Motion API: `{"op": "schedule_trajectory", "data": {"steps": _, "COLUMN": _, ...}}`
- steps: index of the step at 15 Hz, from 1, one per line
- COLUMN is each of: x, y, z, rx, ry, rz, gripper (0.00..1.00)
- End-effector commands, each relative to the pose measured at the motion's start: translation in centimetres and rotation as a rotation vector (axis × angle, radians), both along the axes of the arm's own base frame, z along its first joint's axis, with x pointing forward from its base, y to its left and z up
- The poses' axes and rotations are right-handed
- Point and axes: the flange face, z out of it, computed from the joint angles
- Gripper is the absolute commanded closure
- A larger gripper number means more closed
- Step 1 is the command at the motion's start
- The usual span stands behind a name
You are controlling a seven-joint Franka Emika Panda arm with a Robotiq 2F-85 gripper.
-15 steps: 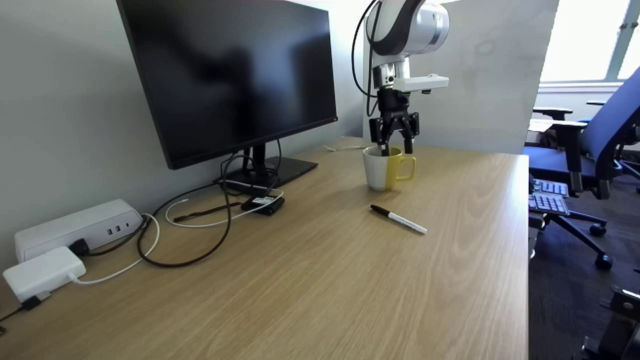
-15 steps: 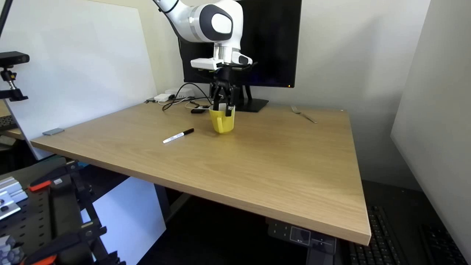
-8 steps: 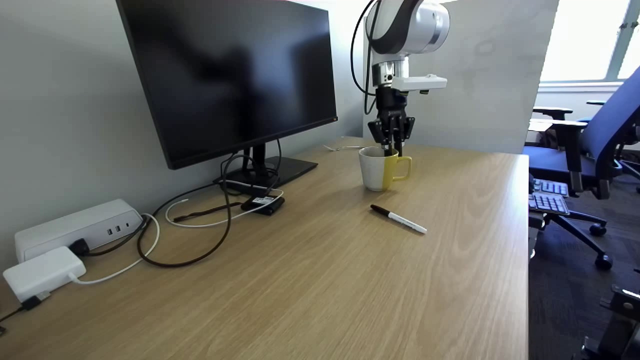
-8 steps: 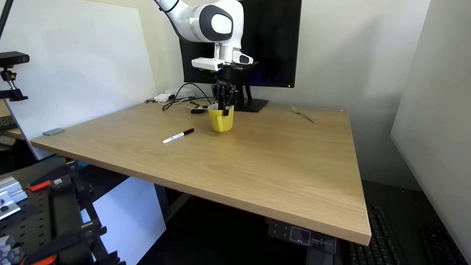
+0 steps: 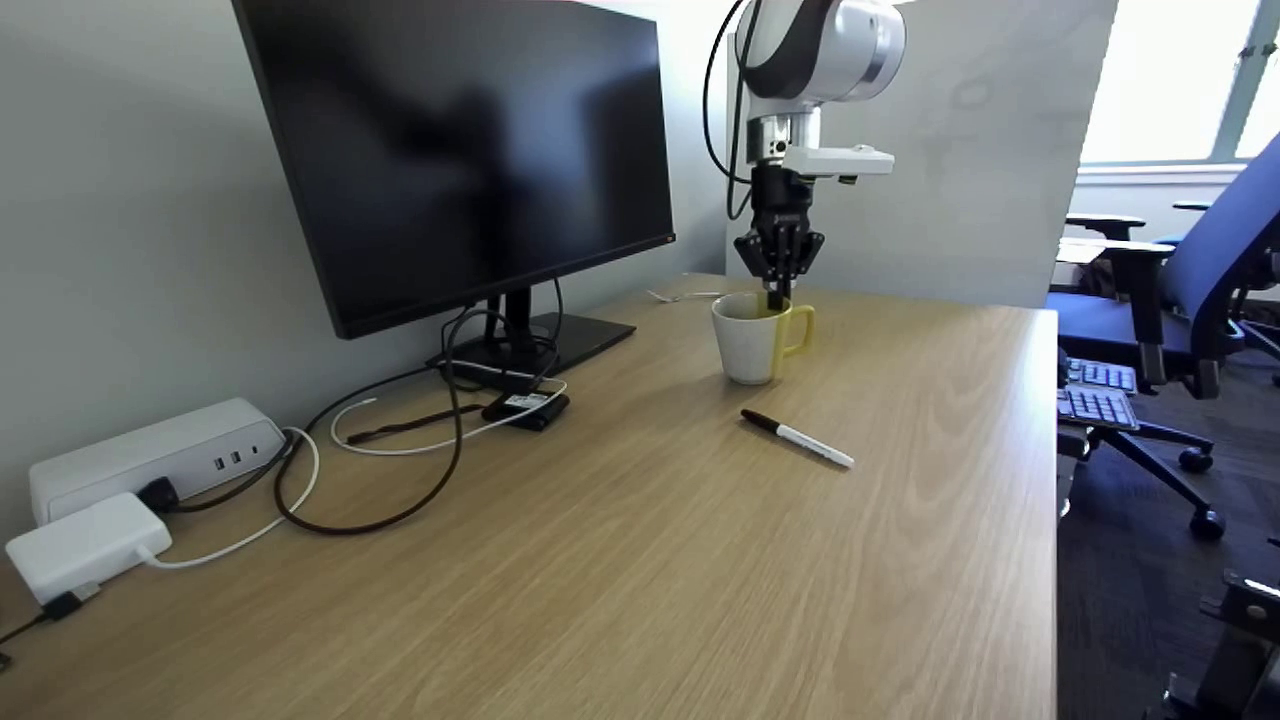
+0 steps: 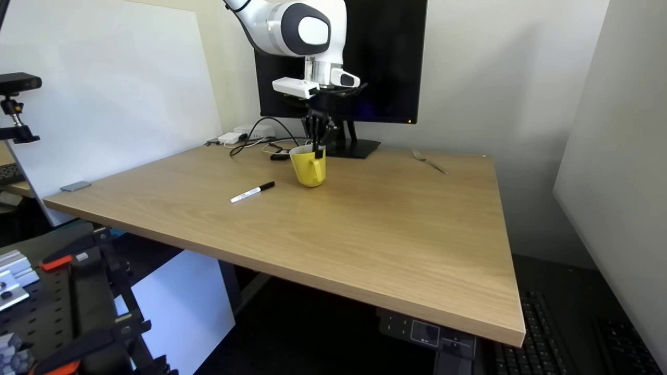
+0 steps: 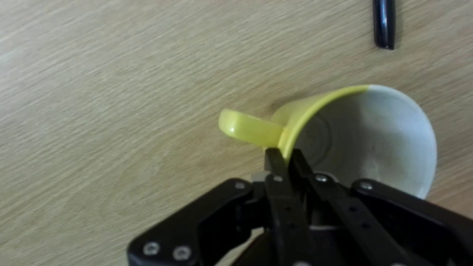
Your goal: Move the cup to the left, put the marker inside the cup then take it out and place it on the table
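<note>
Both exterior views show the cup (image 5: 745, 345), white and yellow with a yellow handle, on the table (image 5: 600, 560). My gripper (image 7: 283, 157) is shut on the cup's rim beside the handle. In the wrist view one finger lies outside the wall and the other inside the cup (image 7: 391, 129). The cup (image 6: 306, 169) looks slightly tilted in an exterior view; whether its whole base touches the table is unclear. The marker (image 5: 797, 436), white with a black cap, lies on the table close to the cup. Only its black end shows in the wrist view, top right.
A monitor (image 5: 480, 150) on a dark stand is behind the cup, with black and white cables and a small black box (image 5: 527, 408) nearby. A fork (image 6: 430, 162) lies toward the back. A white power strip (image 5: 160, 455) stands along the wall.
The jaws have gone from open to shut on the cup's rim. The cup has shifted slightly left in both exterior views and turned a little. The marker has stayed put.
</note>
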Motion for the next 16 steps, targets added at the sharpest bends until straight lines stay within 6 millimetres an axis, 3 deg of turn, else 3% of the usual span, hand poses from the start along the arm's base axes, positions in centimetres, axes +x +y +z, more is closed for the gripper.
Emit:
{"op": "schedule_trajectory", "data": {"steps": 1, "x": -0.7, "y": 1.1, "z": 2.4, "rx": 0.034, "ry": -0.048, "rz": 0.039, "gripper": 0.98}}
{"op": "schedule_trajectory", "data": {"steps": 8, "x": -2.4, "y": 8.4, "z": 8.1, "rx": 0.06, "ry": -0.094, "rz": 0.169, "gripper": 0.98}}
{"op": "schedule_trajectory", "data": {"steps": 11, "x": -4.5, "y": 11.3, "z": 8.0, "rx": 0.06, "ry": -0.071, "rz": 0.223, "gripper": 0.98}}
{"op": "schedule_trajectory", "data": {"steps": 16, "x": -8.7, "y": 15.9, "z": 6.3, "rx": 0.046, "ry": -0.009, "rz": 0.32, "gripper": 0.98}}
